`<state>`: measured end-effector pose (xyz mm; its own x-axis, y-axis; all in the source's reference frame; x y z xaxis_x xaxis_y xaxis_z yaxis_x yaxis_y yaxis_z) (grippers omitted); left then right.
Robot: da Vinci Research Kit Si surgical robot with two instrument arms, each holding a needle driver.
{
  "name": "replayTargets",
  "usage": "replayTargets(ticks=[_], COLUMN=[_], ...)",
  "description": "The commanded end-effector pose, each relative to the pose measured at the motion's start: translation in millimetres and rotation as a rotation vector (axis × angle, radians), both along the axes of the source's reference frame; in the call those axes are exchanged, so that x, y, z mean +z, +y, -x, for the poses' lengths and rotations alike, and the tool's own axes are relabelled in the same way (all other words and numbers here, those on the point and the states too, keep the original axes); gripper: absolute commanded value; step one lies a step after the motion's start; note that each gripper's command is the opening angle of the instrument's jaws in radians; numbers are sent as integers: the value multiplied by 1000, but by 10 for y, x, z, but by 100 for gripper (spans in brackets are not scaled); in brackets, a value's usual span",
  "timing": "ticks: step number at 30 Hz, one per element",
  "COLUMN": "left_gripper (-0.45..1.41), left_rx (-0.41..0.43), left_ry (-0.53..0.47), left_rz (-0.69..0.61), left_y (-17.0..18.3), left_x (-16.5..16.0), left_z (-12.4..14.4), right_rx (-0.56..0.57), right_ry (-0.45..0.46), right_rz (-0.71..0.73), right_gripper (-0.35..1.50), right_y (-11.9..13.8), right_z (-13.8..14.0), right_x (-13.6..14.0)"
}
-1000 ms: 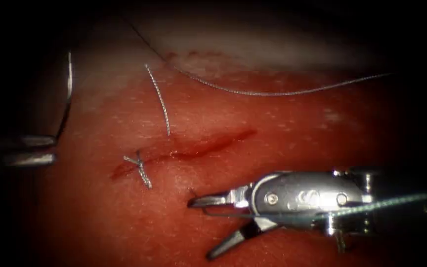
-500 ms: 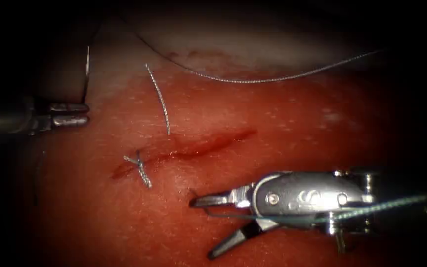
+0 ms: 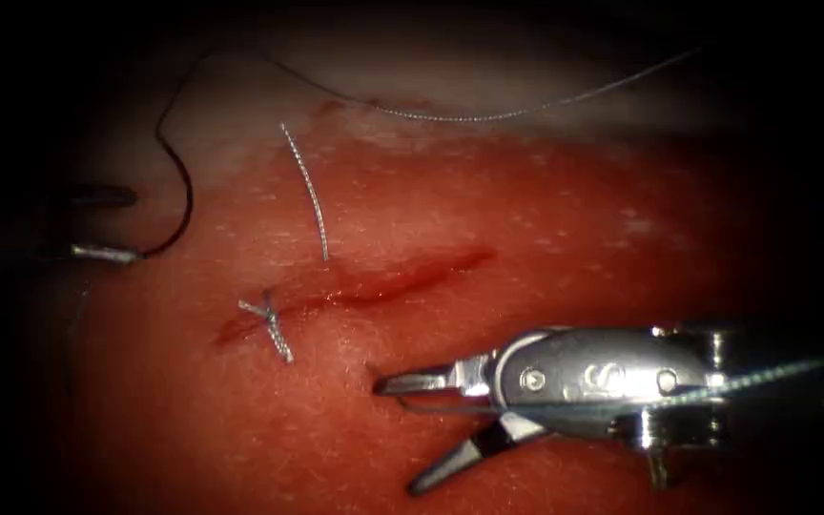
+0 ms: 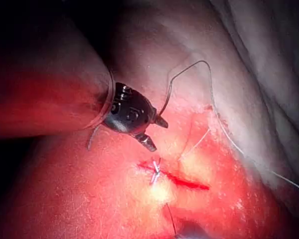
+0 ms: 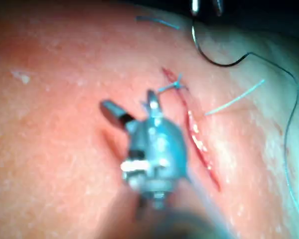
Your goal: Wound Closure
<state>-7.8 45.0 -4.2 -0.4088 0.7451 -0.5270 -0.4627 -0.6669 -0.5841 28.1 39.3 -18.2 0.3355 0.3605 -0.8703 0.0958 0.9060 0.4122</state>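
Observation:
My left tool (image 3: 131, 226) stands at the far left with its jaws apart. The dark curved needle (image 3: 186, 195) lies on the tissue to the left of the cut (image 3: 383, 281), one end touching the lower jaw; it is not in the tissue. The left wrist view shows the left tool (image 4: 159, 135) open, with the needle (image 4: 168, 89) arching away from one jaw. Thread (image 3: 450, 116) trails from the needle across the far side to the right. My right tool (image 3: 395, 437) is wide open and holds nothing, in front of the cut; a strand lies across its body. The right tool (image 5: 127, 99) is beside the knot.
A tied knot (image 3: 269, 317) with short tails closes the cut's left end. A short tail of thread (image 3: 309, 195) comes out of the tissue just beyond the cut. Red fluid (image 3: 412, 275) wets the cut. Pale tissue edge (image 3: 526, 86) runs along the far side.
The left tool carried the needle up and to the right, then opened and let it go; the needle now lies tilted on the tissue. The far thread shifted upward. The right tool barely moved.

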Motion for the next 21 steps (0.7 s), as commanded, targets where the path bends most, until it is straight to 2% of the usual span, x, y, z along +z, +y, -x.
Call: replayTargets(ticks=[1, 5, 9, 12, 15, 16, 17, 19, 21], left_gripper=[75, 70, 57, 55, 43, 48, 52, 63, 62], left_rx=[3, -6, -74, -134, -190, -228, -237, -247, -267], left_ry=[-7, -7, -55, -76, -66, -61, -60, -70, -55], left_rz=[-7, -28, 1, -43, -81, -108, -115, -147, -213], left_y=[-4, 9, 16, 15, 13, 13, 13, 12, 8], left_x=[1, -34, -37, -10, 13, 31, 37, 46, 57], left_z=[2, -11, 3, 32, 54, 76, 84, 93, 101], right_rx=[3, 2, 0, 3, 17, 47, 56, 66, 82], right_ry=[3, 0, -9, -52, -74, -106, -117, -127, -143], right_rz=[0, 1, 5, 27, 59, 110, 123, 140, 152], right_gripper=[136, 136, 136, 136, 136, 136, 136, 136, 138], right_y=[-4, -3, -3, -1, 5, 15, 17, 21, 25], right_z=[-4, -1, 4, 14, 22, 30, 32, 36, 41], right_x=[6, 6, 6, 6, 4, -1, -2, -4, -7])
